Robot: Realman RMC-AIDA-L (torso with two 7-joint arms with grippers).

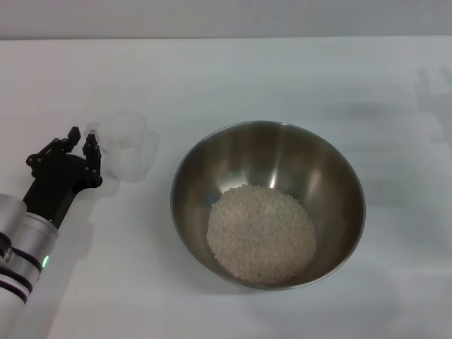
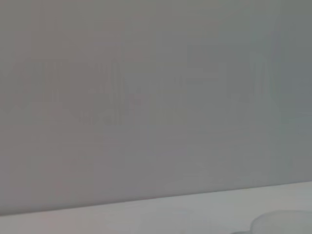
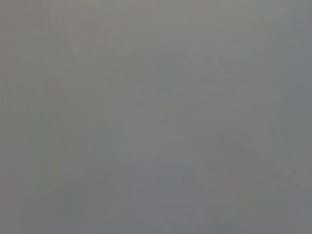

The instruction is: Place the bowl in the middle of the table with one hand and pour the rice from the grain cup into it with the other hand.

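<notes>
Head view: grain cup beside left pincer

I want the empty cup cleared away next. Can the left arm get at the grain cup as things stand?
Probably yes. The left tool is already at the grain cup's handle side, with nothing between them; the bowl sits apart, toward the robot's right.

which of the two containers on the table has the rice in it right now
The big steel bowl holds the rice. The small clear cup, beside the left tool, looks empty.
</notes>
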